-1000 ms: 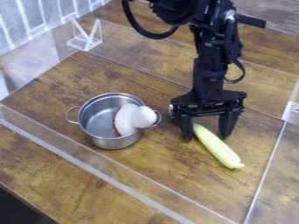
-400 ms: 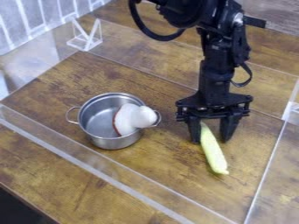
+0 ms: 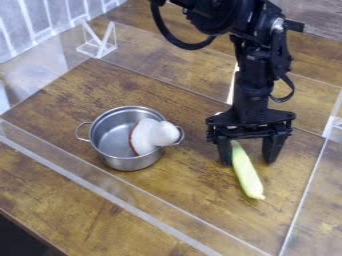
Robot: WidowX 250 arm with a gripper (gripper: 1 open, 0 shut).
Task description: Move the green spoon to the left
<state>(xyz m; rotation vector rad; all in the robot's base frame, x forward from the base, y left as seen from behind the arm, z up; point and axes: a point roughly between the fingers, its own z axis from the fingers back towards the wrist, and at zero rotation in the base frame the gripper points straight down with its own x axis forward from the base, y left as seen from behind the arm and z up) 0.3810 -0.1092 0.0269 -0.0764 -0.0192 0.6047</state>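
A wooden counter carries the scene, its planks running at a slant across the view. Toward the left of it sits a small steel pot with two little side handles; inside it lies a white object that leans against the pot's right rim, over what looks like a reddish lining or item, though the view is too coarse to say which. A clear plastic barrier runs across the front of the counter, and a small clear stand sits at the far left edge. Between the pot and the robot's side of the counter there is bare wood.

The black arm comes down from the top of the view and points its tool straight at the counter, right of the pot and well apart from it. The tool's two fingers stand spread wide, one on each side of the green spoon's upper end. The green spoon lies flat on the wood, its thick yellow-green handle running from between the fingers down toward the front right. The spoon's top end sits in the gap; the fingers straddle it without clamping it, and whether either one brushes it cannot be told.
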